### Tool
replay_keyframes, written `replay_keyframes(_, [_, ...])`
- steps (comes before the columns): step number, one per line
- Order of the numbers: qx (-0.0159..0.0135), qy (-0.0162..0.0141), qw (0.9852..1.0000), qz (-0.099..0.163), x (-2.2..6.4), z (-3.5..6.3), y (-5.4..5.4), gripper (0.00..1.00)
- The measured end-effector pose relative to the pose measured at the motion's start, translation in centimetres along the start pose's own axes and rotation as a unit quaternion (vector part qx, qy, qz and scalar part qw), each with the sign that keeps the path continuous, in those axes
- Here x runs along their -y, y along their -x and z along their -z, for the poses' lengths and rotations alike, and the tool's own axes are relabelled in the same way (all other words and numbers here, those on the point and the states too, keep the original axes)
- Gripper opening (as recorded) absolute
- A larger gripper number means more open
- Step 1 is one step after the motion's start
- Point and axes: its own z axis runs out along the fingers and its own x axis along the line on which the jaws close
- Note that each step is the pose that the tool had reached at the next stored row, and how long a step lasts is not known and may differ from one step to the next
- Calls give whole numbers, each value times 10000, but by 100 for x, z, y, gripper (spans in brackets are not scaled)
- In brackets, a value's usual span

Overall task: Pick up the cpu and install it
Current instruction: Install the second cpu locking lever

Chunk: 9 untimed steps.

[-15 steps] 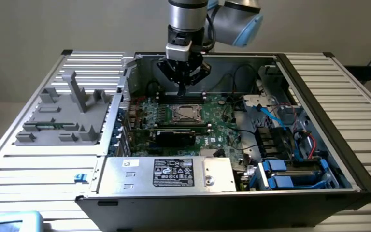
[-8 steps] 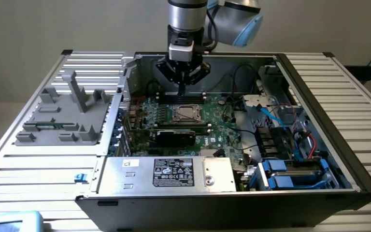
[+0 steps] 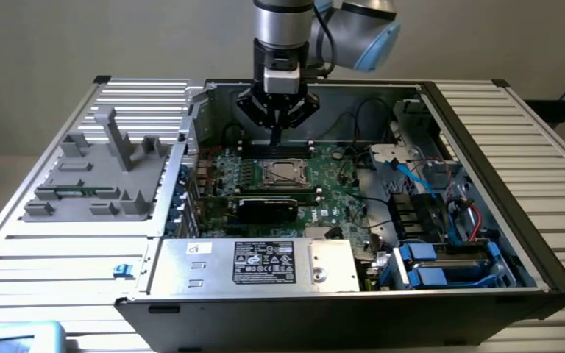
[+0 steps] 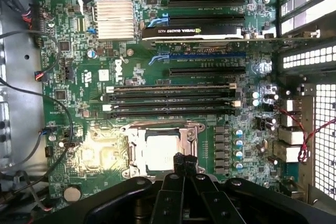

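Currently: cpu [image 4: 160,150] lying in socket [image 4: 163,128] on motherboard [image 4: 131,72], inside case [image 3: 479,147]. Fingers [image 4: 180,162] pinched together, holding nothing, tips above cpu's edge. Risk, judged: a skewed chip under downward pressure could bend socket pins.

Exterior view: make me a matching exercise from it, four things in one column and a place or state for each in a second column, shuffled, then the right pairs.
Things
1. cpu
2. pincer
3. grey plastic tray
4. silver box with a white label

Places or states
A. on the slatted table, outside the computer case, at the exterior view's left
B. shut, tips pointing down above the socket
C. lying in the metal socket frame on the green board
D. at the near edge of the open case

Pairs: 1-C, 2-B, 3-A, 4-D
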Motion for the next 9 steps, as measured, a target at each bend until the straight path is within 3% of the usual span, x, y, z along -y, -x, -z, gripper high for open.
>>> replay_keyframes(2, [-2, 0, 10000, 17, -2, -3, 51, 11])
replay_keyframes(3, [-18, -1, 10000, 17, -4, -4, 80, 11])
replay_keyframes(4, [-53, -3, 10000, 16, -5, -4, 105, 11])
replay_keyframes(6, [-154, -14, 9999, 15, -8, -8, 156, 11])
replay_keyframes(7, [-181, -36, 9998, 14, -15, -13, 177, 11])
replay_keyframes(9, [-182, -128, 9998, 15, -51, -23, 201, 11])
